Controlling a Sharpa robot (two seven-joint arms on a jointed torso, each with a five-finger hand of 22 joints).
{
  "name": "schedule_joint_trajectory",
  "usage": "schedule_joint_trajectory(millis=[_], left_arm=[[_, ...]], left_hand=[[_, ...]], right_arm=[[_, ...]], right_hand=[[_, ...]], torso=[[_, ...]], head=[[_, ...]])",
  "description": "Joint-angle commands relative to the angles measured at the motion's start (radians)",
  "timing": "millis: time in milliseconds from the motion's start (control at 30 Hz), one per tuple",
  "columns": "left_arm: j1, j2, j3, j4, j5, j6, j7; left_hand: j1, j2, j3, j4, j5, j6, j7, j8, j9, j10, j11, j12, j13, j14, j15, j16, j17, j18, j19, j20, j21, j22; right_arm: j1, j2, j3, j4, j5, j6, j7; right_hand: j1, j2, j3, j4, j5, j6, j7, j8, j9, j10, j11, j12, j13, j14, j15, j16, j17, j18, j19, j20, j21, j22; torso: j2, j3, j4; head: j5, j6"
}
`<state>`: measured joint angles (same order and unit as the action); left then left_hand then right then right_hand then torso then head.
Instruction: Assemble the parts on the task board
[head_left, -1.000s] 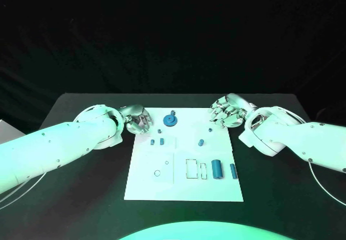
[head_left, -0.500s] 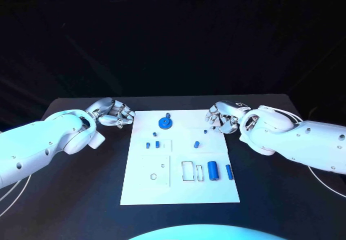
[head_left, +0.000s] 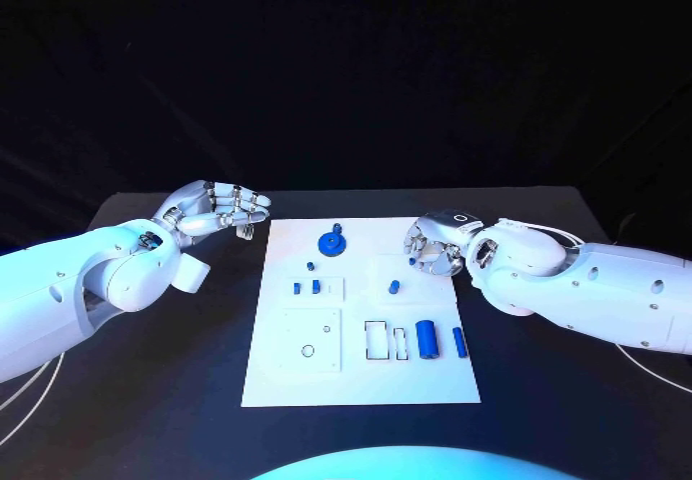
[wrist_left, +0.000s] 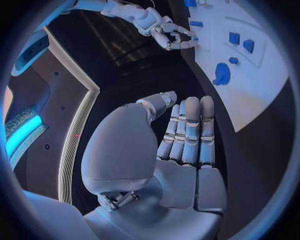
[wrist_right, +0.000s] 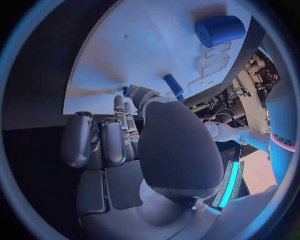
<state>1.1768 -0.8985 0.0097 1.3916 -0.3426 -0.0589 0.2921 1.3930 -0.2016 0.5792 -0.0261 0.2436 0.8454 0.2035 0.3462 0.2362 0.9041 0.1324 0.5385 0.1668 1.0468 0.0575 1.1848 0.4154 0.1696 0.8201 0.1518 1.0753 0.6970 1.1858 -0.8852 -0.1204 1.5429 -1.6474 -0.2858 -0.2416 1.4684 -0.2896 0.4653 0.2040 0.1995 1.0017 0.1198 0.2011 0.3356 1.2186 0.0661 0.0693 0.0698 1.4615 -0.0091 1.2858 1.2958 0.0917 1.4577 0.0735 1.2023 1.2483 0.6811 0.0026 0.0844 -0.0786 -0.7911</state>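
The white task board lies mid-table. On it are a blue disc, two small blue parts, a short peg, a thick blue cylinder and a slim one. My left hand hovers off the board's far left corner, holding nothing; the left wrist view shows its fingers straight and the disc beyond them. My right hand is curled at the board's right edge. Its thumb and a finger are at a small blue part, near the peg.
White outlined pockets sit beside the thick cylinder, and a square recess with a small ring lies on the board's near left. Black table surrounds the board on all sides.
My left hand has drawn away from the board's left edge and risen. My right hand has come down and inward to the small blue part at the right edge.
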Motion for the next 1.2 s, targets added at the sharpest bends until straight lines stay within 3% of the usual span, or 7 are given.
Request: schedule_joint_trajectory(millis=[33, 333, 400, 467, 500, 800, 1200], left_arm=[[0.002, -0.003, 0.001, 0.013, 0.074, 0.029, 0.052], [0.002, -0.008, 0.001, 0.022, 0.077, 0.022, 0.054], [0.002, -0.009, 0.001, 0.023, 0.077, 0.018, 0.054], [0.002, -0.009, 0.001, 0.024, 0.077, 0.016, 0.053], [0.002, -0.009, 0.001, 0.024, 0.077, 0.015, 0.053], [0.002, -0.008, 0.001, 0.024, 0.077, 0.007, 0.051], [0.002, -0.006, 0.001, 0.022, 0.077, 0.005, 0.048]], left_hand=[[-0.007, 0.003, -0.008, 0.0, 0.003, -0.007, -0.001, 0.009, 0.002, -0.007, 0.002, 0.006, 0.0, -0.007, 0.0, -0.004, -0.002, 0.016, -0.007, 0.003, -0.008, -0.003], [-0.007, 0.005, -0.008, 0.0, 0.004, -0.007, 0.0, 0.01, 0.002, -0.008, 0.002, 0.007, 0.0, -0.008, 0.0, -0.004, -0.002, 0.016, -0.006, 0.003, -0.009, -0.004], [-0.006, 0.007, -0.008, 0.0, 0.004, -0.007, 0.0, 0.011, 0.002, -0.008, 0.002, 0.008, 0.0, -0.008, 0.0, -0.005, -0.002, 0.016, -0.006, 0.003, -0.01, -0.004], [-0.006, 0.009, -0.007, 0.0, 0.004, -0.007, 0.0, 0.013, 0.003, -0.008, 0.002, 0.009, 0.0, -0.008, 0.0, -0.005, -0.003, 0.016, -0.006, 0.003, -0.01, -0.005], [-0.006, 0.009, -0.007, 0.0, 0.004, -0.007, 0.0, 0.013, 0.003, -0.008, 0.002, 0.009, 0.0, -0.008, 0.0, -0.005, -0.003, 0.016, -0.006, 0.003, -0.01, -0.005], [-0.004, 0.01, -0.007, -0.002, 0.004, -0.007, 0.0, 0.014, 0.003, -0.008, 0.002, 0.01, 0.0, -0.007, 0.0, -0.005, -0.003, 0.016, -0.005, 0.003, -0.011, -0.006], [0.002, 0.011, -0.007, -0.007, 0.007, -0.009, -0.001, 0.018, 0.004, -0.012, 0.002, 0.011, 0.0, -0.008, -0.001, -0.006, -0.004, 0.016, -0.004, 0.002, -0.012, -0.007]], right_arm=[[-0.004, 0.006, -0.001, -0.003, -0.063, 0.046, -0.04], [-0.01, 0.021, -0.003, -0.01, -0.086, 0.047, -0.057], [-0.012, 0.025, -0.004, -0.009, -0.086, 0.043, -0.055], [-0.014, 0.026, -0.004, -0.008, -0.084, 0.041, -0.053], [-0.014, 0.026, -0.004, -0.007, -0.083, 0.04, -0.052], [-0.019, 0.029, -0.005, -0.002, -0.075, 0.044, -0.061], [-0.022, 0.03, -0.005, 0.007, -0.083, 0.002, -0.092]], right_hand=[[-0.01, -0.001, 0.007, 0.0, -0.003, 0.006, 0.001, -0.004, 0.001, 0.006, -0.003, -0.005, -0.001, 0.079, -0.003, 0.008, 0.003, -0.018, 0.007, -0.002, 0.004, 0.003], [-0.01, 0.006, 0.021, 0.003, 0.006, 0.016, -0.001, -0.001, 0.006, 0.014, -0.005, -0.003, 0.0, 0.077, -0.005, 0.019, 0.005, -0.022, 0.011, -0.002, 0.031, 0.029], [-0.004, 0.018, 0.039, 0.002, 0.008, 0.031, -0.003, 0.005, 0.012, 0.031, -0.009, 0.001, 0.002, 0.077, -0.007, 0.028, 0.008, -0.026, 0.016, -0.003, 0.055, 0.051], [0.002, 0.037, 0.067, -0.001, -0.037, 0.051, -0.008, 0.016, 0.02, 0.055, -0.013, 0.005, 0.006, 0.077, -0.012, 0.039, 0.011, -0.031, 0.023, -0.006, 0.086, 0.079], [0.002, 0.044, 0.076, -0.002, -0.04, 0.061, -0.009, 0.021, 0.024, 0.066, -0.016, 0.007, 0.008, 0.077, -0.014, 0.043, 0.013, -0.034, 0.028, -0.007, 0.102, 0.094], [-0.011, 0.078, 0.097, -0.022, -0.029, 0.103, -0.021, 0.056, 0.057, 0.122, -0.031, 0.01, 0.022, 0.075, -0.028, 0.057, 0.01, -0.043, 0.038, -0.014, 0.15, 0.139], [-0.014, 0.089, 0.105, -0.04, -0.021, 0.099, -0.018, 0.066, 0.073, 0.131, -0.031, 0.003, 0.025, 0.073, -0.029, 0.059, 0.006, -0.045, 0.041, -0.017, 0.163, 0.152]], torso=[[0.0, 0.0006, -0.0013], [0.0, 0.0019, -0.0008], [0.0, 0.0018, -0.0014], [-0.001, 0.0018, -0.002], [-0.001, 0.0019, -0.002], [-0.002, 0.0007, -0.0012], [-0.002, 0.0003, -0.0021]], head=[[0.002, -0.003], [0.003, -0.007], [0.004, -0.008], [0.005, -0.009], [0.004, -0.009], [0.002, -0.011], [0.004, -0.009]])
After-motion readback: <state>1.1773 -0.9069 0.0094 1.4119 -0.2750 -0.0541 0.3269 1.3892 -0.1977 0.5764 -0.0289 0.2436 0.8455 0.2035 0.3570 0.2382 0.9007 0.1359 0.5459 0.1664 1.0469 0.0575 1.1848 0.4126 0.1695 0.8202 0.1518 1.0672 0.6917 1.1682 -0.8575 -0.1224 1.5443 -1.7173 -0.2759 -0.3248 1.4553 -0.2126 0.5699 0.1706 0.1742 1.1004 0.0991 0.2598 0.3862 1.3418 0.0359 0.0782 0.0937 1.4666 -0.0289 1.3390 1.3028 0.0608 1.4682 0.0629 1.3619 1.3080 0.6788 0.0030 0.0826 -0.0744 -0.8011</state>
